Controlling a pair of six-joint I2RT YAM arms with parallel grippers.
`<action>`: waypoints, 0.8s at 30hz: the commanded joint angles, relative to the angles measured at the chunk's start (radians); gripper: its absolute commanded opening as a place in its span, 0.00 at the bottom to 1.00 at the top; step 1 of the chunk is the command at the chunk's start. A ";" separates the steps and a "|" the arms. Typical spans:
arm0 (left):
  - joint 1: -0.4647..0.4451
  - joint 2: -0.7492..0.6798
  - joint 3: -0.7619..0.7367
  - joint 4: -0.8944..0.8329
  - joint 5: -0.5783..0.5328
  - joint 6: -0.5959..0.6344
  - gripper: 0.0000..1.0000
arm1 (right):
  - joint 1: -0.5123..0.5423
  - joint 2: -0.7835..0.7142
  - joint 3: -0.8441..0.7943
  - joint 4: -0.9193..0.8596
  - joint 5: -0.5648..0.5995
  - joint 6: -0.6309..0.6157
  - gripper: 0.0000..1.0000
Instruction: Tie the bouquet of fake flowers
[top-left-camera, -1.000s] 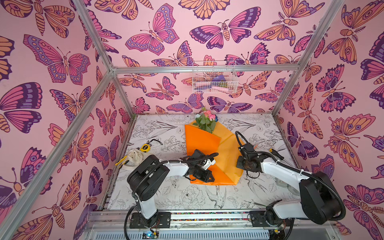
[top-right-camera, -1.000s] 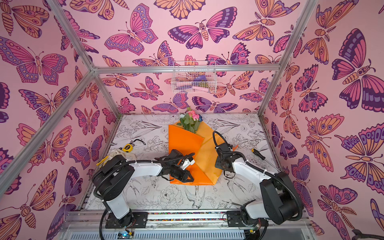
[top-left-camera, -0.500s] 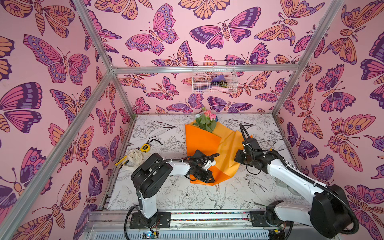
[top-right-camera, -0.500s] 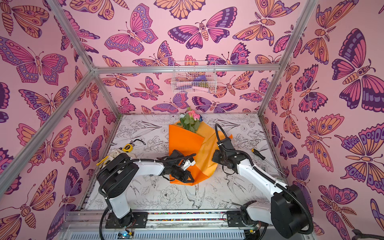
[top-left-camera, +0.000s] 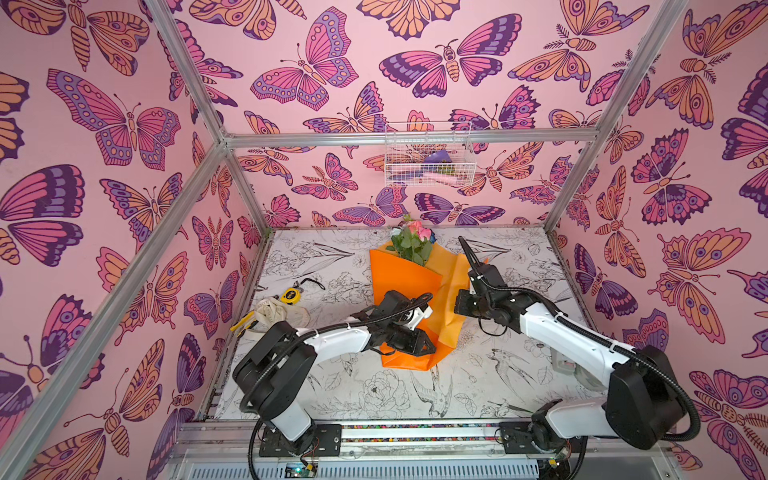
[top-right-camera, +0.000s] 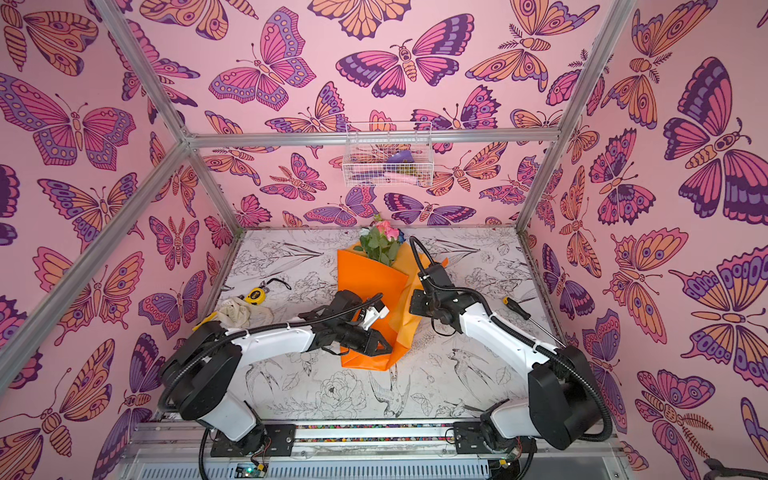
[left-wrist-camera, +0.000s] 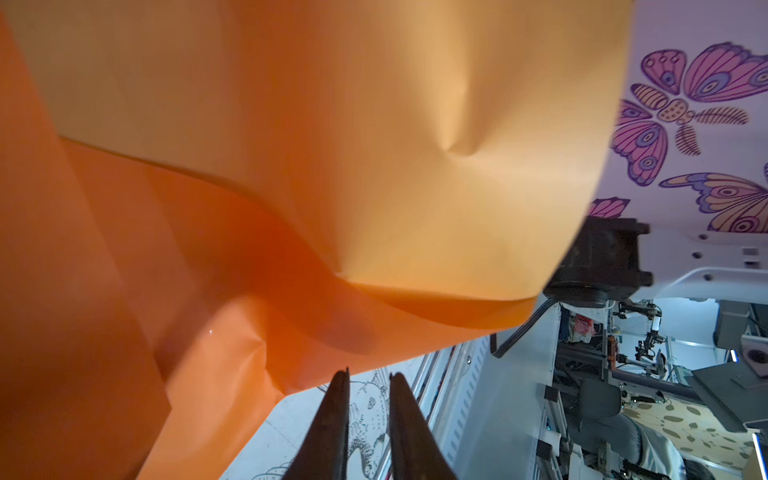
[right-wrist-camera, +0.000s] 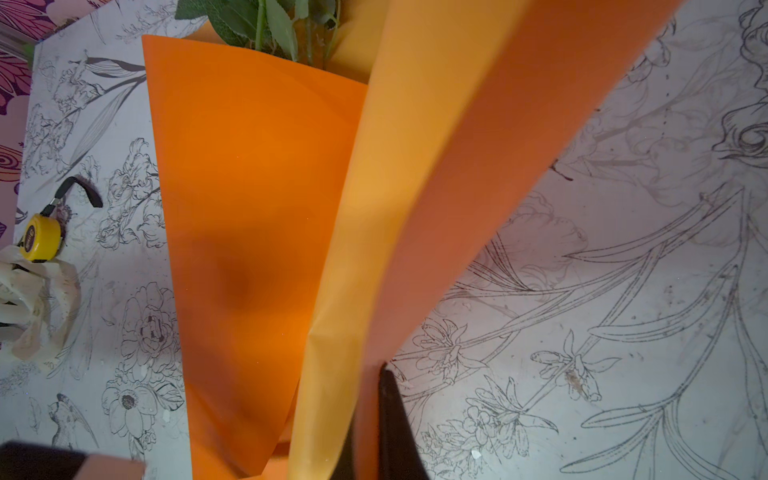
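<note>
The bouquet of fake flowers lies mid-table with its pink blooms and green leaves (top-left-camera: 411, 243) toward the back wall, wrapped in orange wrapping paper (top-left-camera: 401, 286). In both top views my left gripper (top-left-camera: 432, 348) lies low across the paper's near end. In the left wrist view its jaws (left-wrist-camera: 369, 376) stand slightly apart with only table between them, and the paper (left-wrist-camera: 291, 187) hangs just beyond the tips. My right gripper (top-left-camera: 456, 306) is shut on the paper's right flap (right-wrist-camera: 436, 166) and holds it raised; one finger (right-wrist-camera: 388, 411) shows, the other is hidden behind the flap.
A yellow tape measure (top-left-camera: 289, 295) and a crumpled cream ribbon (top-left-camera: 276, 316) lie at the left table edge. A screwdriver (top-right-camera: 515, 305) lies at the right edge. A wire basket (top-left-camera: 428, 160) hangs on the back wall. Aluminium frame posts stand at the corners.
The right gripper has lifted the right flap up and in toward the bouquet's middle. The left jaws have parted a little; the left arm has lifted its gripper a little.
</note>
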 joint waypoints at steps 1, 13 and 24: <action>0.029 -0.051 -0.017 -0.036 -0.102 -0.077 0.19 | 0.009 0.013 0.050 -0.008 -0.010 -0.030 0.00; 0.077 0.032 -0.096 0.080 -0.223 -0.181 0.11 | 0.056 0.089 0.142 -0.038 -0.003 -0.081 0.00; 0.077 0.109 -0.134 0.165 -0.194 -0.217 0.08 | 0.152 0.292 0.336 -0.062 -0.016 -0.123 0.00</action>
